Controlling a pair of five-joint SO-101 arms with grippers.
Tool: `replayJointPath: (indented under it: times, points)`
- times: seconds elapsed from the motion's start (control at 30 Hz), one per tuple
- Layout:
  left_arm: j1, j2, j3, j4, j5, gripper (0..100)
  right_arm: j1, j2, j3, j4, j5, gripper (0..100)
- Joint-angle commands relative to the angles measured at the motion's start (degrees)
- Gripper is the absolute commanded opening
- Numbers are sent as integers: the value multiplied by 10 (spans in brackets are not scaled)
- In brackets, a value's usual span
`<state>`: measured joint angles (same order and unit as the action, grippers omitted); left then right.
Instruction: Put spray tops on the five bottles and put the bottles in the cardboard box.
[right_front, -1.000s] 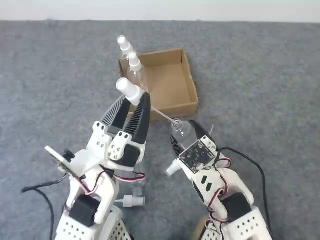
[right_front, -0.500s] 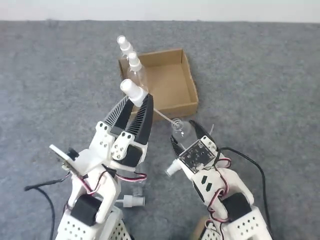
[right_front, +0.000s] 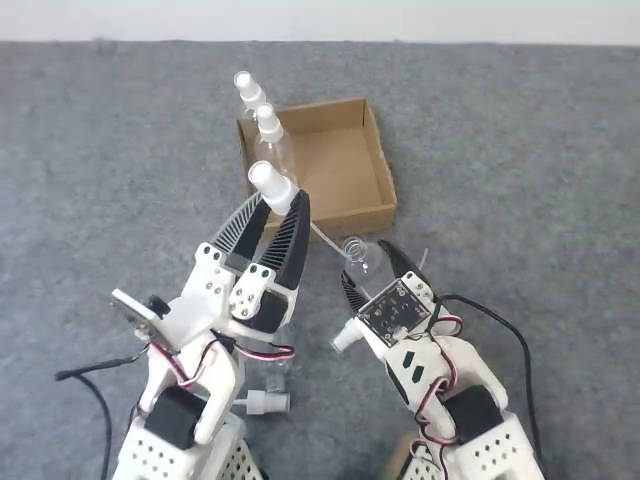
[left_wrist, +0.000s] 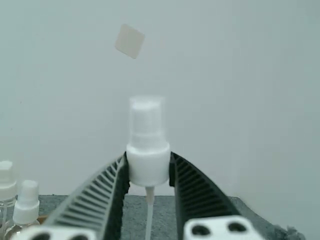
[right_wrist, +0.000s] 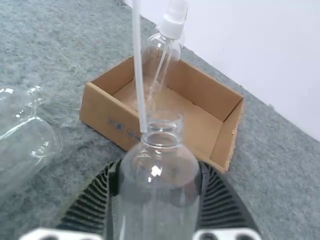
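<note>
Spray top (left_wrist: 147, 145) is clamped at its collar by your left hand (right_front: 280, 205), nozzle up and thin tube (right_wrist: 137, 65) hanging down, so the tube can lead into a neck. Your right hand (right_wrist: 157, 175) is closed round the open bottle (right_wrist: 157, 192) and holds it upright with the mouth free, just in front of the cardboard box (right_front: 360, 215), likely as a steady target. The tube tip sits at the mouth; you cannot tell from any view whether it is inside the rim yet. I'd judge the next move needs the top lowered straight, since the tube slants and could catch on the rim. The high view gives you the layout: left hand raised over the box's near corner, two capped bottles (right_front: 275, 140) standing in the box's left side, a loose top (right_front: 262, 402) on the worktop (right_front: 500, 150) near the left arm's base. The right wrist view adds the tube meeting the mouth up close and a bare bottle (right_wrist: 20, 140) lying on its side beside the held one. The left wrist view gives the grip on the collar against a plain wall, with the capped pair low at the edge; the tube's end is cut off there.
</note>
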<state>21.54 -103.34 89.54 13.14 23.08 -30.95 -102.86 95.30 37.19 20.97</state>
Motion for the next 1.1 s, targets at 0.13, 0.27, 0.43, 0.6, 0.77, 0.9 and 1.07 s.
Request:
replayJointPath:
  times: [0.13, 0.27, 0.43, 0.6, 0.77, 0.9, 1.07]
  points:
    - [1, -9, -3, -30, -5, 12, -4, -11, 11, 6, 6, 16]
    - [1, -9, -19, -31, -4, 12, -5, -11, 11, 9, 6, 16]
    - [1, -9, -27, -31, -5, 12, -5, -11, 11, 9, 6, 16]
    - [0, -9, -27, -31, -7, 12, -5, -11, 11, 9, 6, 16]
    - [0, -9, -27, -47, -8, 12, -5, -11, 11, 9, 6, 16]
    - [-3, -9, -27, -47, -9, 12, -5, -11, 11, 9, 6, 16]
    - [-18, -9, -22, -46, -7, 12, -5, -11, 11, 9, 6, 16]
